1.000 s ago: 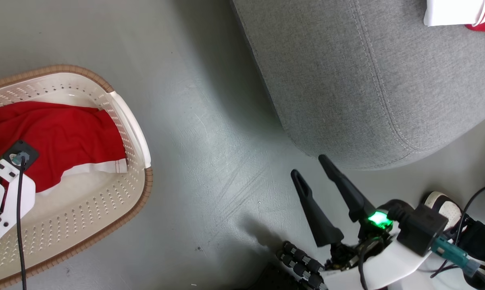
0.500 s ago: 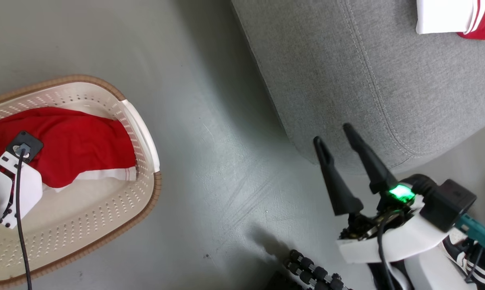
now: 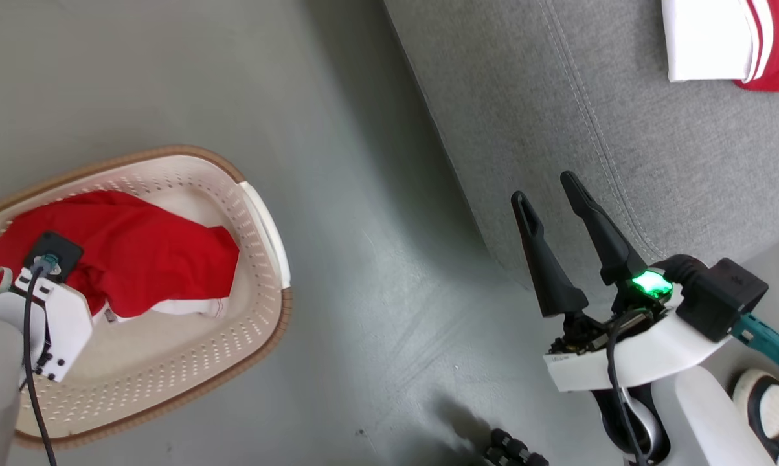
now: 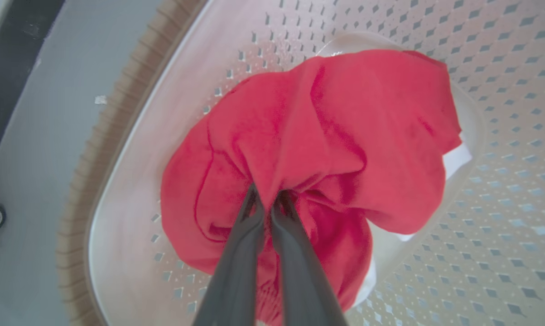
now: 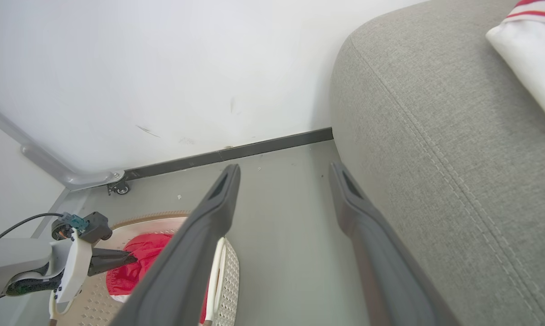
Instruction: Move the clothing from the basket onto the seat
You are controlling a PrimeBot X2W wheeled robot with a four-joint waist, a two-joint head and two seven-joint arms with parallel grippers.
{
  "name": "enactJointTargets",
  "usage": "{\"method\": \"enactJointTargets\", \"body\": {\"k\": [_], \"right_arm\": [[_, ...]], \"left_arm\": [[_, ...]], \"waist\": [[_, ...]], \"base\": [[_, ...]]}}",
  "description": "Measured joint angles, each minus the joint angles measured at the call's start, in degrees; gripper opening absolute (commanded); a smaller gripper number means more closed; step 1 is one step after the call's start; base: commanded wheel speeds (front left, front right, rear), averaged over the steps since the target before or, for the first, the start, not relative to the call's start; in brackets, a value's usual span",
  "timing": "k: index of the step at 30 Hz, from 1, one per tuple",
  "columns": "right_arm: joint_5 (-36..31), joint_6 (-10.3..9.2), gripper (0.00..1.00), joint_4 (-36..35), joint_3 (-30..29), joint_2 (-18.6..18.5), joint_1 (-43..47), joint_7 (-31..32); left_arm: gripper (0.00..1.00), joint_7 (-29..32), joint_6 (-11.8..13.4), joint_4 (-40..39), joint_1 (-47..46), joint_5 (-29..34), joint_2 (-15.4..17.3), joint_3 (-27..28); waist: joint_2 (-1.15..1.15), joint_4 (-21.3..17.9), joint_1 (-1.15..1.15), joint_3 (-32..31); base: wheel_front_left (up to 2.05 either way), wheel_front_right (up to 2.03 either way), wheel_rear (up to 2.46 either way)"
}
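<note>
Now, at the left, our left gripper (image 4: 267,199) has its fingers pressed together on a bunched fold of the red garment (image 4: 335,136). The garment sits gathered inside the basket (image 3: 259,207); we cannot tell whether any of it has left the bottom. We judge the step in hand to be picking this piece. Next we must raise it clear of the rim, trailing hem included, and carry it rightward over the floor (image 3: 376,272). Our right gripper (image 3: 544,188) hovers with fingers spread, holding nothing, beside the seat (image 3: 622,116). A red-and-white top (image 3: 706,39) already lies there, far right.
</note>
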Motion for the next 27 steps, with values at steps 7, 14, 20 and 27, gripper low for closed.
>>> {"method": "enactJointTargets", "body": {"k": [7,14,20,27], "right_arm": [[-0.19,0.0,1.0,3.01,-0.97,-0.08,-1.13,-0.01],[-2.57,0.0,1.0,6.05,-2.93,-0.19,-0.99,-0.01],[-3.15,0.0,1.0,7.81,-3.52,-0.25,-0.82,-0.01],[-5.12,0.0,1.0,10.53,-2.89,-0.34,-0.44,-0.01]], "left_arm": [[0.0,-5.36,0.0,-0.59,2.52,-3.27,-3.35,1.4],[0.0,-9.59,0.0,-1.68,7.17,-8.0,-6.08,3.79],[0.0,-10.09,0.0,-3.78,9.67,-10.67,-7.78,6.01],[0.0,-10.07,0.01,-7.45,13.11,-13.05,-9.01,8.58]], "waist": [[0.0,1.94,0.0,-3.78],[0.0,4.15,0.0,-9.0],[0.0,5.88,0.0,-13.23],[0.0,8.02,0.0,-18.16]], "base": [[0.0,0.0,0.0],[0.0,0.0,0.0],[0.0,0.0,0.0],[0.0,0.0,0.0]]}}
